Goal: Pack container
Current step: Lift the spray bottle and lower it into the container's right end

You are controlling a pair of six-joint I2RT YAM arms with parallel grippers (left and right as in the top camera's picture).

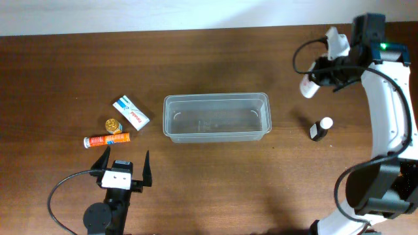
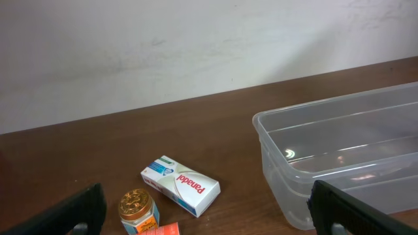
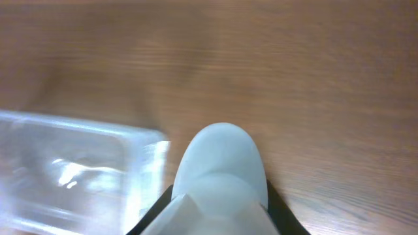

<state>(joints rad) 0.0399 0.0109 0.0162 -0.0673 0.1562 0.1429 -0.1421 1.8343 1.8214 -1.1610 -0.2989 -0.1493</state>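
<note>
Container (image 1: 215,96), clear rectangular plastic tub, empty. Right gripper (image 1: 318,75) clamped on white rounded bottle (image 1: 307,87): carry over tub centre, lower before release. Left gripper (image 1: 125,158) jaws apart.

Overhead view: I see even, fairly bright light on the dark table (image 1: 215,189), with short soft shadows and a pale washed-out strip along the top edge. Left wrist view: sharp, with a small glint inside the container (image 2: 281,170). Right wrist view: blurred background, the white bottle (image 3: 222,170) fairly sharp.
</note>
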